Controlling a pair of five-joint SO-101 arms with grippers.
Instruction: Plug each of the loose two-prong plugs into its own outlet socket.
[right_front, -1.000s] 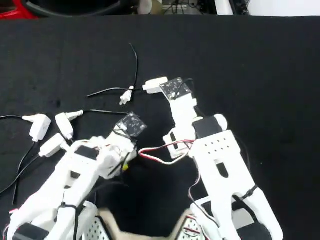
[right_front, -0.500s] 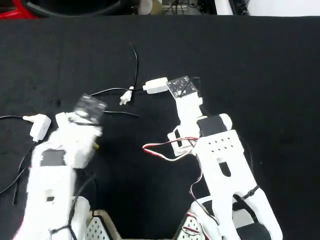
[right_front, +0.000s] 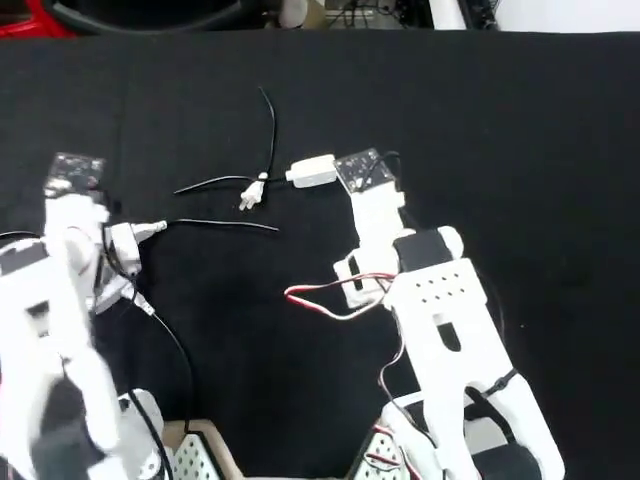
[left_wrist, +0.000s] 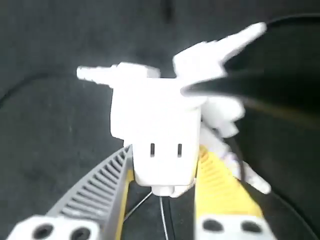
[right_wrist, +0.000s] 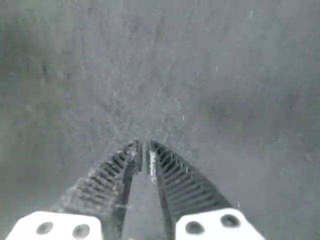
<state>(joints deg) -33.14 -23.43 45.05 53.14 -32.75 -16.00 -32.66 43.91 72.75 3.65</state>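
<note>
Left wrist view: left end effector (left_wrist: 162, 167) clamps outlet socket (left_wrist: 155, 120); slots visible.

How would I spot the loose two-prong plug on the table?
On the black table, find the right gripper near the middle, its tip beside a white outlet block. Just left of that block lies the plug: small, white, on a thin black cord, with two bare prongs instead of a boxy body.
</note>
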